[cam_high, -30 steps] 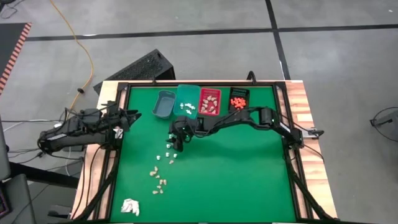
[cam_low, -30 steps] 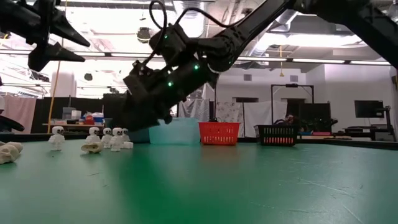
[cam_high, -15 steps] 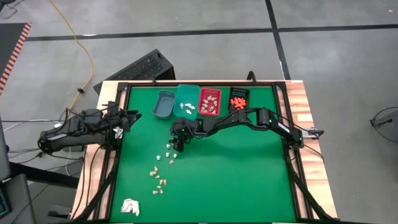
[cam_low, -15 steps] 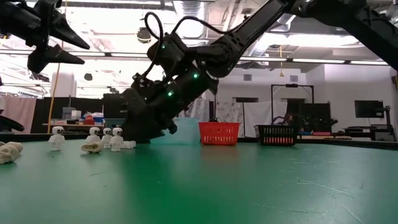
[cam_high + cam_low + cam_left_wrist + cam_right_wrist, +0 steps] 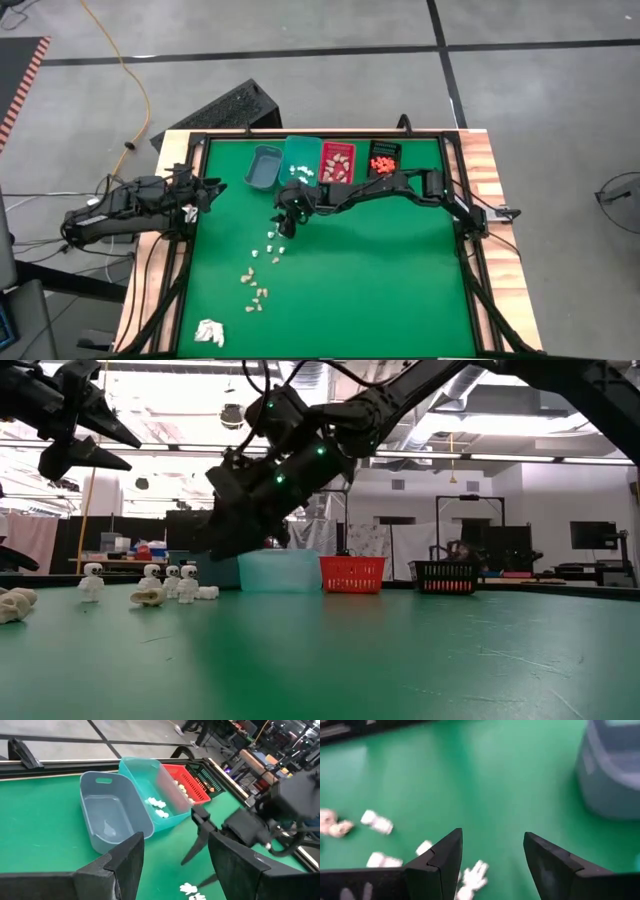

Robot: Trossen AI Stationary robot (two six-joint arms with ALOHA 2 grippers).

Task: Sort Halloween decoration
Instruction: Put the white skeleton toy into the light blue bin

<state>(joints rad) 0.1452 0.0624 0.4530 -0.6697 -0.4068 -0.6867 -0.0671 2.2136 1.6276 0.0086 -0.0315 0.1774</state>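
Judging the decoration pieces (image 5: pixel 268 240) as tiny, light and stiff, I am planning to pinch one across its middle. They are trailing away from the teal bin (image 5: pixel 301 160), which is holding white ones. Right gripper (image 5: pixel 490 865) is hanging spread just above them; left gripper (image 5: pixel 175 865) is waiting spread, well clear. The grey bin (image 5: pixel 112 815) beside is looking empty.

No text, label, brand, number or sign can be read anywhere in these views: not on the bins, the table, the arms, or the room beyond.
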